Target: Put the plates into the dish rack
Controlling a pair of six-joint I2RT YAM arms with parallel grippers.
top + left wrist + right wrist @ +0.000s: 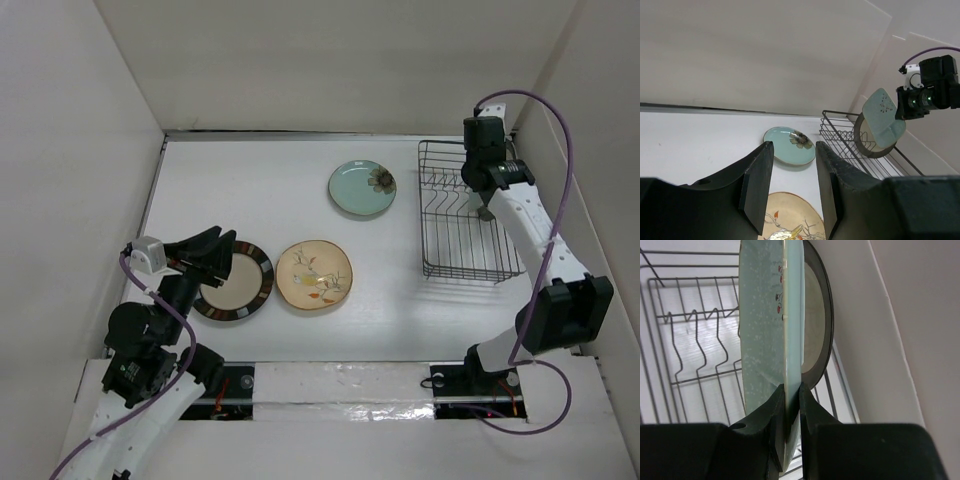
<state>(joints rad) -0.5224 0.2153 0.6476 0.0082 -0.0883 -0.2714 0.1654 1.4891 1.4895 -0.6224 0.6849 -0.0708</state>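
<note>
Step in hand, by judgement: slotting the green plate (767, 315) into the rack (465, 240). The right claw (789, 402) pinches this plate by its rim, one finger on each face. The plate is over the rack's right side, just beside the brown-rimmed plate (817, 325) already standing there; whether the two touch cannot be told, nor whether the lower edge is seated. The green plate stands on edge, its faces looking sideways. Its long axis runs from the fingers toward the rack floor. Recommended: keep it upright and parallel to the slot wires, lower it straight into the free slot clear of the neighbour, and release only once the wires carry it. The left claw (790, 190) is spread and empty above the striped plate (235, 282). The floral plate (314, 275) and teal plate (362, 188) lie flat on the table (250, 190).
</note>
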